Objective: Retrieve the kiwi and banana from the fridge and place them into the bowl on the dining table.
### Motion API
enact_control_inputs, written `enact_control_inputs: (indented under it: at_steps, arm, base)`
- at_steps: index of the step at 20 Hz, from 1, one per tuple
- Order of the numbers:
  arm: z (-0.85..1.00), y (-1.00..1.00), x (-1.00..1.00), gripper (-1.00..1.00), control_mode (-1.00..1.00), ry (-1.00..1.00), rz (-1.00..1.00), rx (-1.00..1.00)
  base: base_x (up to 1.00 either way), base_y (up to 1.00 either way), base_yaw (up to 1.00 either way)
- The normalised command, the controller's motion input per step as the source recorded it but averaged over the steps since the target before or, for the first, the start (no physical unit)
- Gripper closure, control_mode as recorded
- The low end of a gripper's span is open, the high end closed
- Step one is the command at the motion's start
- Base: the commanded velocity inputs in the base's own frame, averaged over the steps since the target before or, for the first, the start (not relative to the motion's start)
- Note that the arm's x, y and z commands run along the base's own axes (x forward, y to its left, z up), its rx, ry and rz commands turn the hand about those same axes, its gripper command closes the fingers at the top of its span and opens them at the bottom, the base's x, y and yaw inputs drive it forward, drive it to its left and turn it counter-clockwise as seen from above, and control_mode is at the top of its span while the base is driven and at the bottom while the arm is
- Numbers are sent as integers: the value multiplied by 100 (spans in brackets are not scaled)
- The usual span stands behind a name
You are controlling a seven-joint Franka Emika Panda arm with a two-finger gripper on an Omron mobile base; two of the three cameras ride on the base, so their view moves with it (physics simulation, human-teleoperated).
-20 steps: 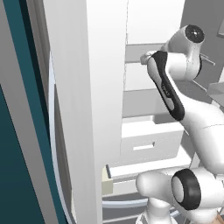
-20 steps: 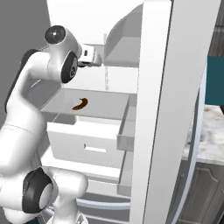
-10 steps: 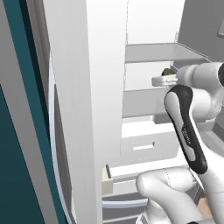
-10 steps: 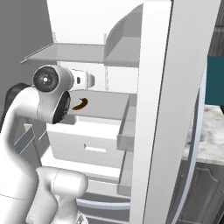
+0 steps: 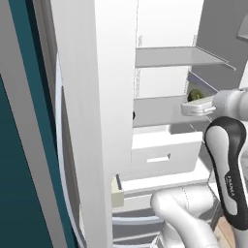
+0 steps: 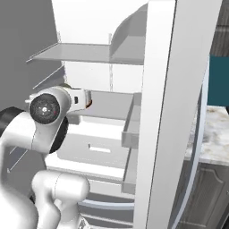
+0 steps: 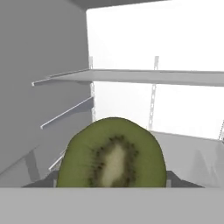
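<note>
Hand view: kiwi (image 7: pixel 112 155) between fingers.

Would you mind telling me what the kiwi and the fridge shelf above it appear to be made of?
The kiwi: soft fruit flesh, a matte green cut face with a pale core ringed by dark seeds. The fridge shelf: probably glass or clear plastic, a thin flat grey pane carried on slotted wall rails; the rendering leaves it open.

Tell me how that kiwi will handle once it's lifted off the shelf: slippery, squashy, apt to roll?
The kiwi shows a cut green face with a pale core, so it is probably moist and slick there. It looks small, likely light. Its outline is rounded, so set down carelessly it may roll; as soft fruit, a hard squeeze could bruise it.
</note>
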Motion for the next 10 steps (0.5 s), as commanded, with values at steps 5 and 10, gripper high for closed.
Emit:
enact_control_inputs:
  at_steps: [5, 10]
  arm:
    - [0, 0, 0, 100, 100, 0, 0, 0]
    - [0, 0, 0, 100, 100, 0, 0, 0]
  base:
    - [-94, 0, 11]
    - [-93, 0, 9]
